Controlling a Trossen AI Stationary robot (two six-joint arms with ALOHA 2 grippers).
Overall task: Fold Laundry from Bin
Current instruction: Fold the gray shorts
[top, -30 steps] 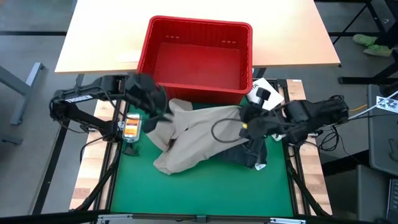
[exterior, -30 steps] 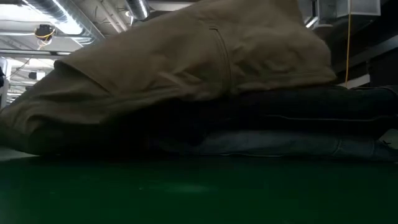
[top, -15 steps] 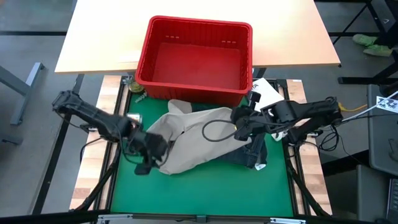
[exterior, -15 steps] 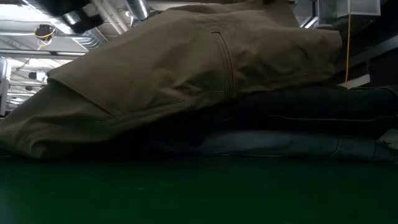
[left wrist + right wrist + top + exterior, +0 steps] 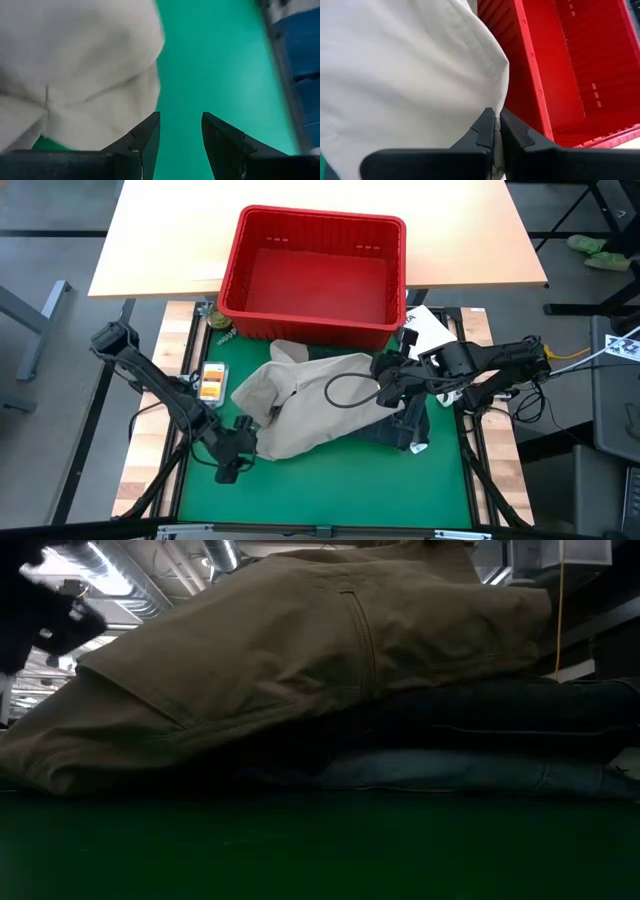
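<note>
Tan khaki trousers (image 5: 310, 405) cover dark denim jeans (image 5: 480, 740) on the green tabletop (image 5: 330, 485) before the red slotted bin (image 5: 315, 275). Right pincer (image 5: 496, 131) pinches their edge; left pincer (image 5: 180, 137), spread, hovers beside them. The low view also shows the stacking.

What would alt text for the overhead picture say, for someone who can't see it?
Tan trousers lie crumpled on a green mat over dark jeans, before an empty red bin. The right gripper pinches the trousers' edge; the left gripper hovers open at their near-left corner.
</note>
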